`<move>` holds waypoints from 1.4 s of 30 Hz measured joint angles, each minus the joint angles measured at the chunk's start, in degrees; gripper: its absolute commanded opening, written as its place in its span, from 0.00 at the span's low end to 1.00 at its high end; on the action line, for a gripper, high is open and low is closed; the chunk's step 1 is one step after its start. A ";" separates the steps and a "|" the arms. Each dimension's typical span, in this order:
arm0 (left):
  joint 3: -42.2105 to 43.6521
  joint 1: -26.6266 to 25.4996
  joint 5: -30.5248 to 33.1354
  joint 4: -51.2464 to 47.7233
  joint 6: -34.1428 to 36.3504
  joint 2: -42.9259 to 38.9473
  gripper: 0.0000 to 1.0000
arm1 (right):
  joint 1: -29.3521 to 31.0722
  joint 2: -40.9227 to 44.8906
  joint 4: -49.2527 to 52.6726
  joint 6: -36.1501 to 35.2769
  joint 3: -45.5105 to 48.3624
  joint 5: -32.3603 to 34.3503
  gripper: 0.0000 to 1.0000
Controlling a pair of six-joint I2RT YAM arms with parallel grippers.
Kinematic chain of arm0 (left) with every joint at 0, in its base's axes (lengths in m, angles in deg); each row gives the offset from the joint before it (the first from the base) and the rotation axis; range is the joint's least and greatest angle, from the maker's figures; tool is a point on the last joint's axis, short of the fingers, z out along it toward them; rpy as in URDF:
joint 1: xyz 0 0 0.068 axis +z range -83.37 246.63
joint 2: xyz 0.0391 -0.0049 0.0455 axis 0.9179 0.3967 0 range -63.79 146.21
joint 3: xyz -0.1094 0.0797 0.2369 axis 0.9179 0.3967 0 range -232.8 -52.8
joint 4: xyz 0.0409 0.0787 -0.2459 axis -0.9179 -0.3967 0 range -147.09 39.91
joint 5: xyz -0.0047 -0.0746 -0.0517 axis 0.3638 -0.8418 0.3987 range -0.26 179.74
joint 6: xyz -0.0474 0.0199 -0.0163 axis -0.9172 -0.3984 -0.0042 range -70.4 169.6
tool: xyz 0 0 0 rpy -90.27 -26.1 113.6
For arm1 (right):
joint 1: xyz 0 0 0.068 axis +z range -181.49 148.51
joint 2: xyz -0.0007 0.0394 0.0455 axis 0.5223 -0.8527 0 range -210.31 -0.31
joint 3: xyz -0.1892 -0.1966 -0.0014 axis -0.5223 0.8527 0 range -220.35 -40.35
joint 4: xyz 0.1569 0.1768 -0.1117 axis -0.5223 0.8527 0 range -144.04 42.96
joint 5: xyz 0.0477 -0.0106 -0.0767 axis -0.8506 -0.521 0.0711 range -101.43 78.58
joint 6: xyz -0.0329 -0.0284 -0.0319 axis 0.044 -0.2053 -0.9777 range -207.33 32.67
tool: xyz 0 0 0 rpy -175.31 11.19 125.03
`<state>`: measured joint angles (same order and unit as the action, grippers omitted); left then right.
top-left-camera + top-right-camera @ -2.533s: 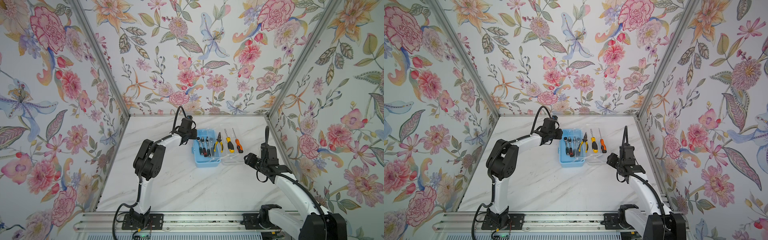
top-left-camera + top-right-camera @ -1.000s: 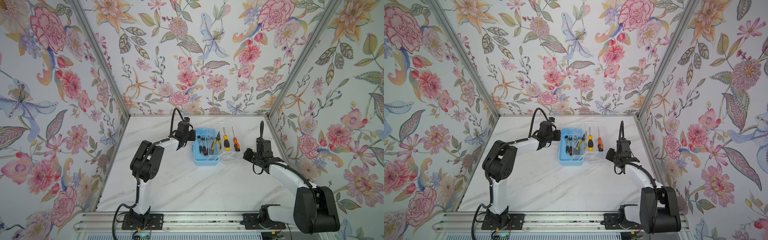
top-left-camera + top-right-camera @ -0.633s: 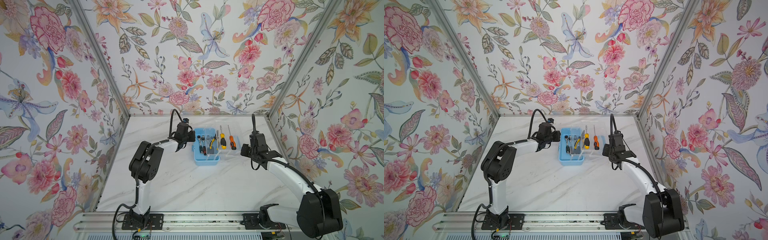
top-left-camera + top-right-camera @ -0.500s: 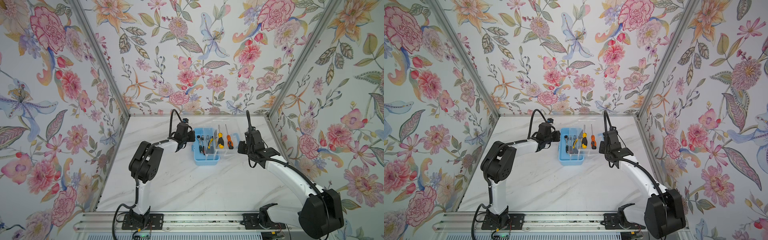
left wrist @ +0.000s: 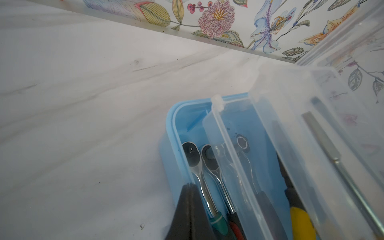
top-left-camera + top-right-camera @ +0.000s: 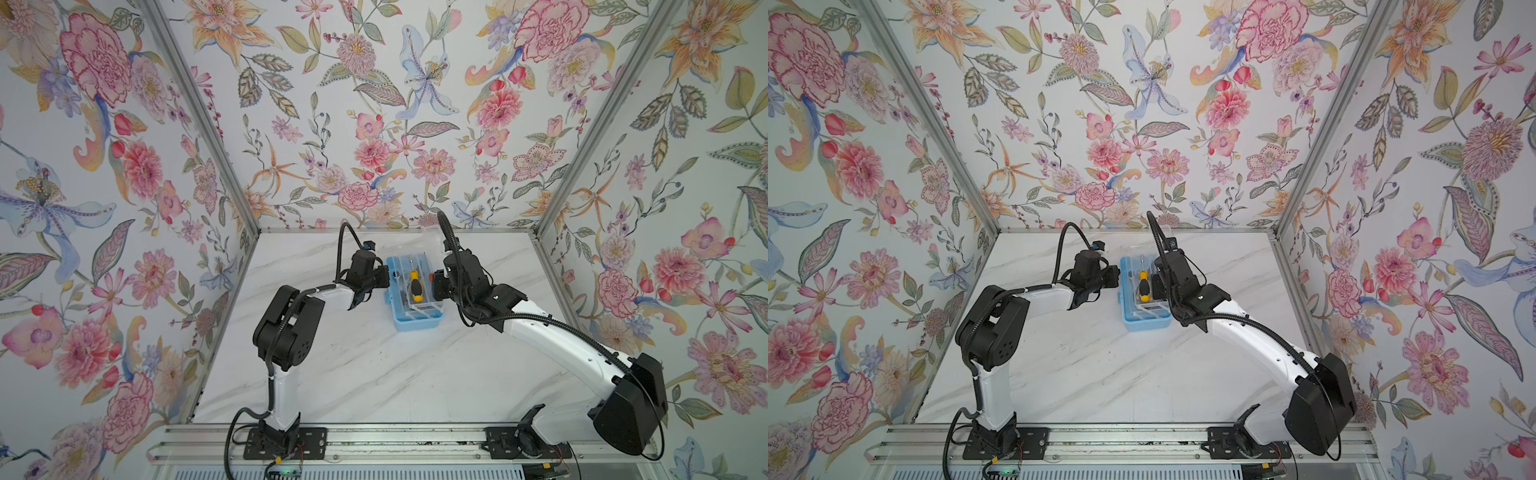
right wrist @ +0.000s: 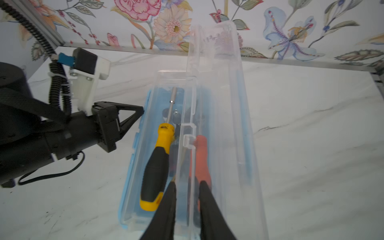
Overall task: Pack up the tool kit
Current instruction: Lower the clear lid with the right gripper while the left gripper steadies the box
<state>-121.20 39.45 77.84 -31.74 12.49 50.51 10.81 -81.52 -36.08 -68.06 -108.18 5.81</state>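
Toolbox (image 6: 417, 322) sat mid-table betw. arms, tools inside, lid (image 7: 218, 83) half-closed. Clenched left gripper (image 5: 188, 185) at its side wall; right gripper (image 7: 188, 187) slightly parted astride lid's edge. Lid prob. light, thin, flexy, slick: pinch front rim.

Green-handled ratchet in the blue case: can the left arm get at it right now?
Probably yes. The left gripper sits shut at the rim of the blue case, right beside the green-handled ratchet, which the tilted clear lid does not cover. It would have to open first.
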 measured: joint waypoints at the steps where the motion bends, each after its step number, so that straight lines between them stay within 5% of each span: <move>1: 0.20 -0.09 -0.11 0.17 -0.09 -0.11 0.00 | 1.01 -0.52 -0.50 0.17 -0.07 -1.49 0.34; 14: 3.37 -0.72 -1.33 -0.31 -0.87 -1.81 0.00 | 1.14 -1.09 0.35 1.53 -0.13 -9.05 0.45; 31: 10.95 -1.33 -1.81 -1.57 -0.63 -9.46 0.00 | -4.57 -16.55 0.66 2.32 -7.30 -18.97 0.37; 42: 15.26 -0.85 -1.16 -1.09 -0.63 -13.07 0.00 | -4.44 -16.28 0.52 4.33 -5.44 -21.59 0.30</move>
<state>-105.95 38.59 76.68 -32.83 11.86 37.44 6.38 -97.80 -35.56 -63.73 -113.63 -15.79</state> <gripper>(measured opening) 0.049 0.308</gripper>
